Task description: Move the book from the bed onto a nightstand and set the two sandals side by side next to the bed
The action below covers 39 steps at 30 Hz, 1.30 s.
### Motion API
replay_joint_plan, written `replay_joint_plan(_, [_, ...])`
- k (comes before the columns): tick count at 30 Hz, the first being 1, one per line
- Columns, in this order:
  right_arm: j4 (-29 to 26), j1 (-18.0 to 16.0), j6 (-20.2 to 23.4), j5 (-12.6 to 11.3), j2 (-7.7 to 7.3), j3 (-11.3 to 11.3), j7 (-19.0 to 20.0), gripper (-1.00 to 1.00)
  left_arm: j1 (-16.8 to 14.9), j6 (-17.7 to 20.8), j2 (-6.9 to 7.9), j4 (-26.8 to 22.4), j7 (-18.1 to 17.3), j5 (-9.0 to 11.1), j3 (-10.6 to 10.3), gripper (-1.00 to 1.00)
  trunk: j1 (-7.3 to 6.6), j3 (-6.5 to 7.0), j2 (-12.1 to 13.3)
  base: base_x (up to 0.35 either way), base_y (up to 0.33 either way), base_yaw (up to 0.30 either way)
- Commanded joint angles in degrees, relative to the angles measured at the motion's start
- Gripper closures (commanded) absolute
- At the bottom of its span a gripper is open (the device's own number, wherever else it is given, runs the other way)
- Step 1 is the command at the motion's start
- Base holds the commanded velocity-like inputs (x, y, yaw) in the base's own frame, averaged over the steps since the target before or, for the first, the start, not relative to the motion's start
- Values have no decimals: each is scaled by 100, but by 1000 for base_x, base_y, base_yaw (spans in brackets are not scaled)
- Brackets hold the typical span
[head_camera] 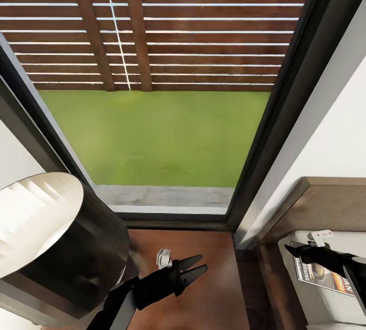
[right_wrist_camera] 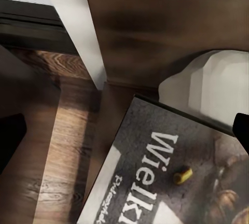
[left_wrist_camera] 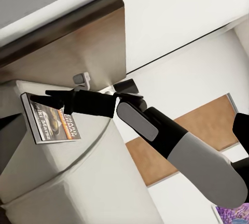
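A: Book (head_camera: 325,275) lies flat, cover up, on the pale mattress near the corner of the bed (head_camera: 325,205), close to the brown headboard.

B: Cover?

A: Dark, with an orange band, a picture and white lettering; up close it reads "Wielki" (right_wrist_camera: 171,182).

B: Nightstand?

A: Reddish-brown, glossy flat top (head_camera: 213,279), under the dark-framed window, just beside the bed.

B: From the left wrist?

A: Book (left_wrist_camera: 52,123) sits at the mattress edge, below the headboard.
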Motion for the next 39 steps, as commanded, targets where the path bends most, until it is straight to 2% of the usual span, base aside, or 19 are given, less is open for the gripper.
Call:
replay_joint_plan(1, [-10, -3, 19, 50, 3, -16, 45, -100, -3, 57, -1, 1, -5, 40, -4, -100, -1, -4, -2, 0, 0, 0])
replay_joint_plan(5, [-12, -3, 17, 52, 3, -16, 45, -100, -3, 57, -1, 1, -5, 39, -4, -100, 87, -76, -162, 0, 0, 0])
replay_joint_plan(17, [-301, -4, 24, 51, 3, -16, 53, -100, -3, 57, -1, -1, -5, 39, -4, -100, 87, -76, -162, 0, 0, 0])
replay_joint_plan(39, [-348, -3, 16, 54, 3, -13, 44, -100, -3, 57, 1, 1, -5, 39, -4, -100, 87, -76, -162, 0, 0, 0])
